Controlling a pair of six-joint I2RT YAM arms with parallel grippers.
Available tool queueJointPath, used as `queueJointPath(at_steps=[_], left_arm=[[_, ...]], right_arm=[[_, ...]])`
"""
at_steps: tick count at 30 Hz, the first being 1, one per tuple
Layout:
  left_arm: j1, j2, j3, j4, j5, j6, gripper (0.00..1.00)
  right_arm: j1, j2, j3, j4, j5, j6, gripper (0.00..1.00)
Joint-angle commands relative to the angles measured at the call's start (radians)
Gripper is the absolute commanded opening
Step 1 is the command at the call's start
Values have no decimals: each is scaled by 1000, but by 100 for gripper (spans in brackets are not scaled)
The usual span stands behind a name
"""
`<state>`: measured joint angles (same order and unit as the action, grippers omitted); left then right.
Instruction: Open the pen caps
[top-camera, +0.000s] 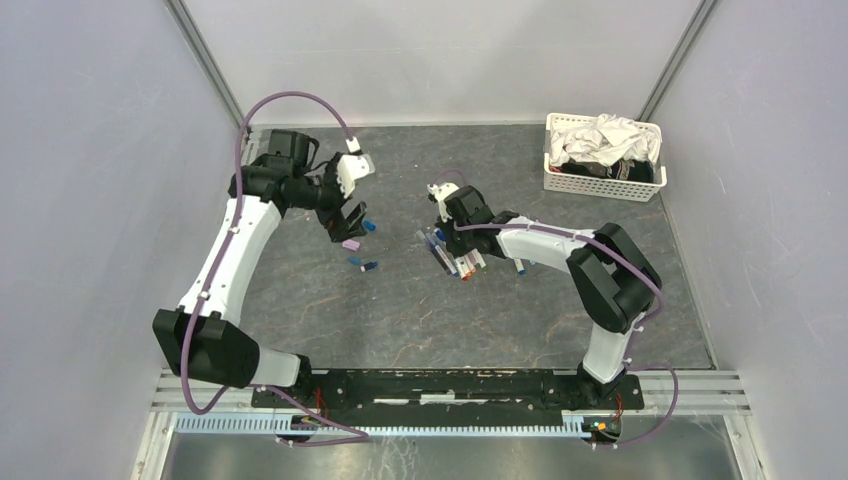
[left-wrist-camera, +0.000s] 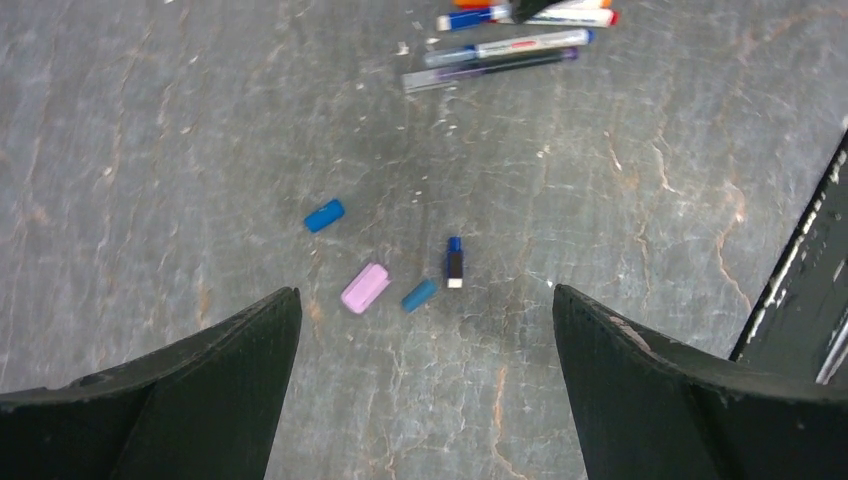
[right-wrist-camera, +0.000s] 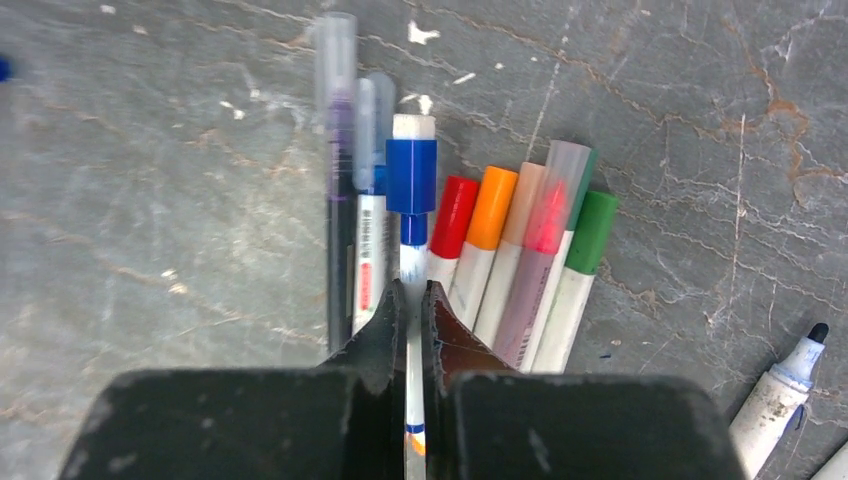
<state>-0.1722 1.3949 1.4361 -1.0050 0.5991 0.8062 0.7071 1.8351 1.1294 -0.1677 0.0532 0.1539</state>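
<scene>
Between the pressed-together jaws of the right gripper (right-wrist-camera: 411, 300) runs the thin white barrel of one pen (right-wrist-camera: 410, 265). Its blue cap (right-wrist-camera: 411, 175) is on and points straight ahead of the jaws. Other pens crowd this one on both sides. To the left of the jaws lie a purple pen (right-wrist-camera: 338, 180) and a clear-capped pen (right-wrist-camera: 372, 230). To the right lie a red-capped pen (right-wrist-camera: 455, 215), an orange-capped pen (right-wrist-camera: 492, 205), a pink pen under a clear cap (right-wrist-camera: 548, 210) and a green-capped pen (right-wrist-camera: 592, 230), all packed side by side. Farther right of the jaws, apart from the row, lies an uncapped pen (right-wrist-camera: 785, 390) with a dark tip. The left gripper (left-wrist-camera: 425, 292) hangs above the grey table (left-wrist-camera: 150, 150) with its jaws spread wide, gripping nothing. Loose on the table in the gap between its jaws lie a lilac cap (left-wrist-camera: 365, 288), a small blue cap (left-wrist-camera: 420, 295) just beside it, and a short dark blue piece (left-wrist-camera: 454, 262). A second blue cap (left-wrist-camera: 324, 215) lies a little ahead. A white mesh basket of cloth (top-camera: 603, 160) sits in the far right corner, well apart from both grippers.
</scene>
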Motion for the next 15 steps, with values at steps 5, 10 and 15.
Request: queueJointPath(at_steps=[5,10,15], left_arm=[[-34,-127,-188,-53,217,388,100],[-116,-107,-183,-53,169,443,99],[-208,-76,-177,-109,108,521,90]], right_arm=[[0,-126,123,-66,-401,7,0],[1,-97,147,-42,-792,73,0],[11,-60,171,11,-988,143,0]])
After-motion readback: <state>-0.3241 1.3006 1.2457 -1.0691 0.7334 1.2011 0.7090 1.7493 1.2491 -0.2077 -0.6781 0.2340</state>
